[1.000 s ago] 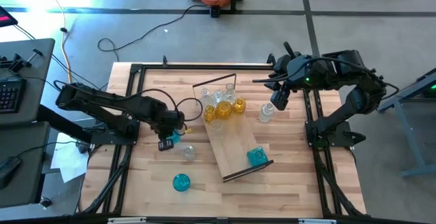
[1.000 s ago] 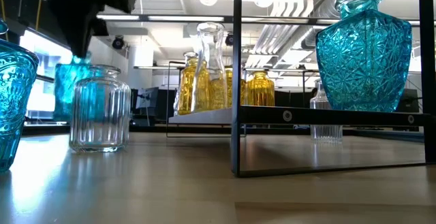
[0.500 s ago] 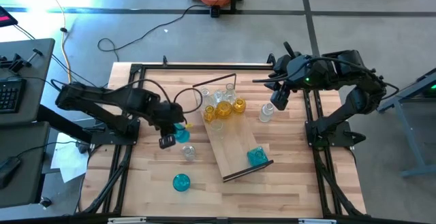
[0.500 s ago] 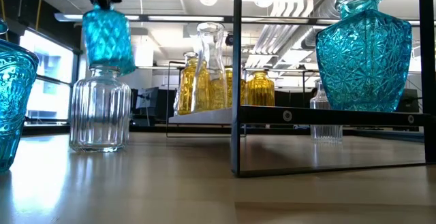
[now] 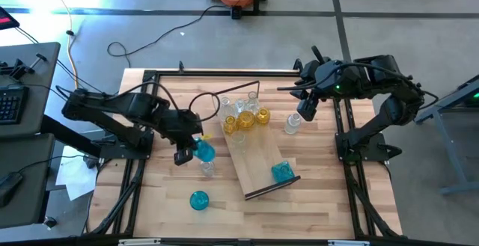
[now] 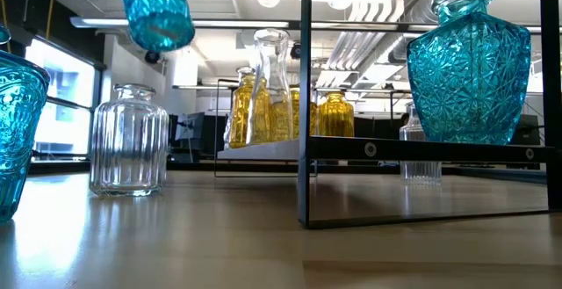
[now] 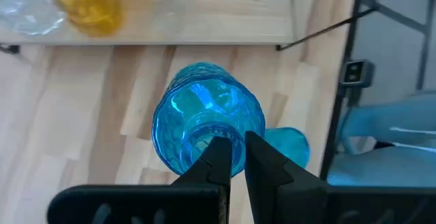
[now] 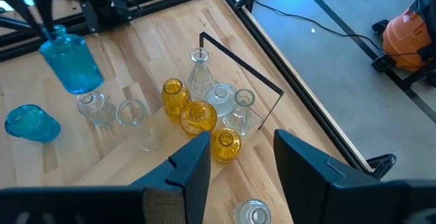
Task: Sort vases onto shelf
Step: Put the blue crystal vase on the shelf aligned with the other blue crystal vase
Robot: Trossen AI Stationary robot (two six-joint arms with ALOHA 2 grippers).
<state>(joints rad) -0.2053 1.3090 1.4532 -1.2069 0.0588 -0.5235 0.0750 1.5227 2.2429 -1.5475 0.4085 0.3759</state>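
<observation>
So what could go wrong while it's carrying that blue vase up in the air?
The left gripper pinches only the narrow neck of the blue vase, which hangs tilted, so it might slip and fall. A clear ribbed vase stands just below it and could get hit. The far end of the shelf is already crowded with yellow vases and clear ones, so a careless set-down there might knock them. The right gripper waits open above the table.
</observation>
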